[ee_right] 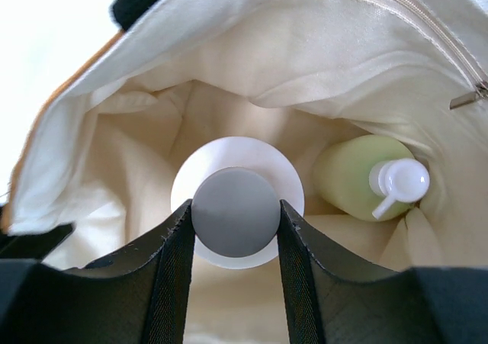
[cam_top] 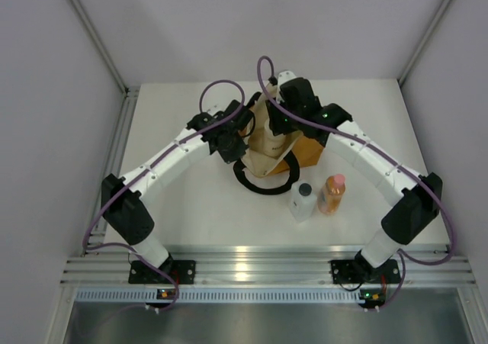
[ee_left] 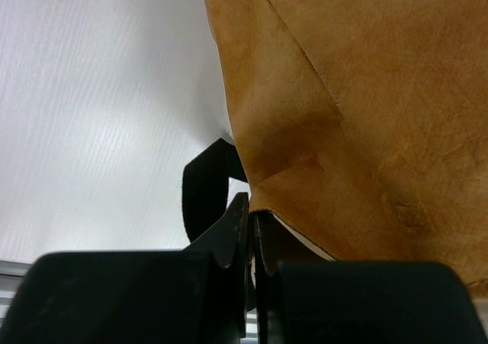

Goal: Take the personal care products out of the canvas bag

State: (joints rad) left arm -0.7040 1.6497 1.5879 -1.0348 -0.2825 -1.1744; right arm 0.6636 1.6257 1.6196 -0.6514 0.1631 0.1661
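**White table, two bottles out, two left in the bag**

White tabletop (cam_top: 191, 207) and pale grey walls frame the scene, with the canvas bag (cam_top: 305, 152) standing upright near the middle of the table.

On the left, the left gripper (ee_left: 250, 207) is clenched on the bag's rim. Its jaws are pinched together with the tan canvas and a sliver of cream lining between them, just beside a black handle (ee_left: 204, 191). It appears to be holding the mouth open.

Inside the bag, the right wrist view looks straight down onto the cream bottle (ee_right: 252, 157), which is already being lifted off the lining. The right gripper (ee_right: 236, 207) straddles its lid with a finger touching each side, so it looks closed on the lid. To the right, tucked against the bag wall under the zip (ee_right: 396, 16), the yellow-green bottle (ee_right: 347, 184) stands upright, close to the cream one.

Further right on the table, in front of the bag, the white bottle (cam_top: 303, 201) and the orange bottle (cam_top: 332, 194) stand side by side, already out.

The task looks about half done, and the step in hand seems to be extracting the third bottle. The next move calls for continuing the lift straight up so the bottle clears the slack lining and the rim, while the left gripper keeps the mouth spread. The bottle should then be carried to bare table away from the two standing bottles.
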